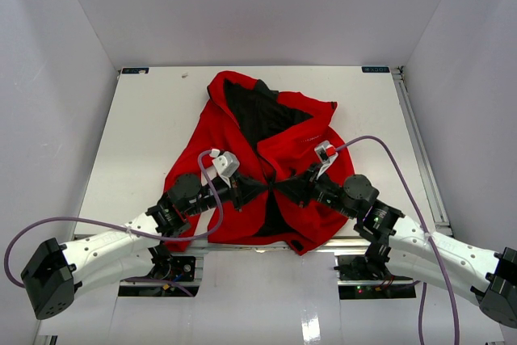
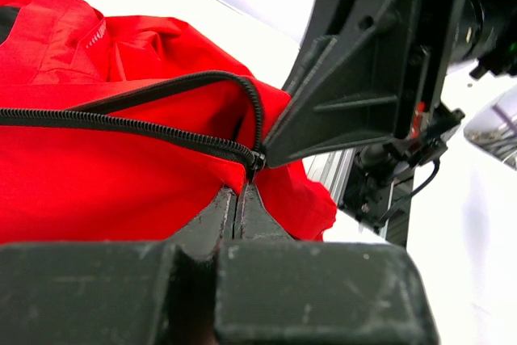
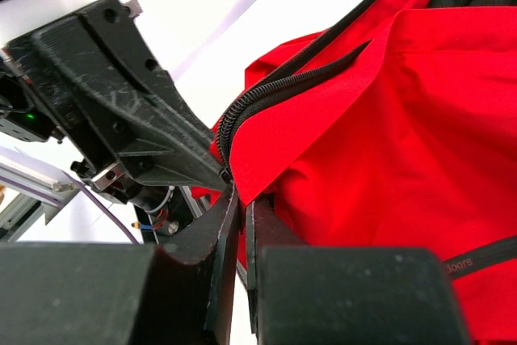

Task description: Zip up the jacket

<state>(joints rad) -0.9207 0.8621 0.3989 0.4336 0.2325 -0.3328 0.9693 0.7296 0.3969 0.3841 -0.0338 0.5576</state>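
The red jacket [image 1: 291, 151] lies crumpled on the white table [image 1: 137, 135], its black lining [image 1: 258, 115] showing at the open front. Both grippers meet at the lower end of its dark zipper [image 2: 121, 123]. My left gripper [image 2: 242, 189] is shut, its tips just under the zipper slider [image 2: 257, 159], with red fabric on both sides; what sits between the tips is hidden. My right gripper [image 3: 241, 199] is shut on the red edge beside the zipper [image 3: 275, 90]. In the top view the left gripper [image 1: 262, 186] and right gripper [image 1: 284, 187] almost touch.
An aluminium rail [image 1: 242, 246] runs along the near table edge under the jacket's hem, and another rail [image 1: 420, 143] lines the right side. Purple cables [image 1: 81, 224] loop off both arms. White walls enclose the table.
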